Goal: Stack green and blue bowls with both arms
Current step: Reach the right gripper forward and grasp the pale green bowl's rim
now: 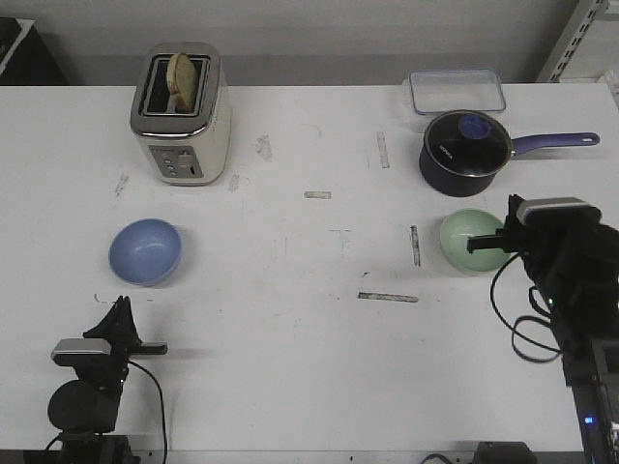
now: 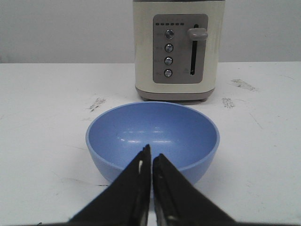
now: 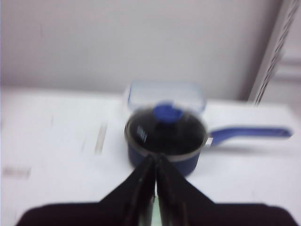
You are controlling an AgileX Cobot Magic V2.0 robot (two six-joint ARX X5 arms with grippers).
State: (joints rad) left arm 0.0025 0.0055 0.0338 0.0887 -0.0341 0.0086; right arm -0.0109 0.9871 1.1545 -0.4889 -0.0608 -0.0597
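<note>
The light blue bowl (image 1: 145, 251) sits upright on the white table at the left, in front of the toaster. In the left wrist view the blue bowl (image 2: 155, 132) lies just beyond my fingertips. My left gripper (image 1: 119, 305) (image 2: 151, 157) is shut and empty, near the table's front edge, a little short of the bowl. The mint green bowl (image 1: 469, 240) sits at the right, in front of the saucepan. My right gripper (image 1: 513, 203) (image 3: 155, 160) is shut and empty over the green bowl's right side. Only a green sliver (image 3: 152, 214) shows between its fingers. The right wrist view is blurred.
A cream toaster (image 1: 182, 116) (image 2: 175, 49) with bread in it stands at the back left. A dark blue glass-lidded saucepan (image 1: 466, 153) (image 3: 165, 139) stands behind the green bowl, its handle pointing right. A clear lidded container (image 1: 456, 92) lies behind it.
</note>
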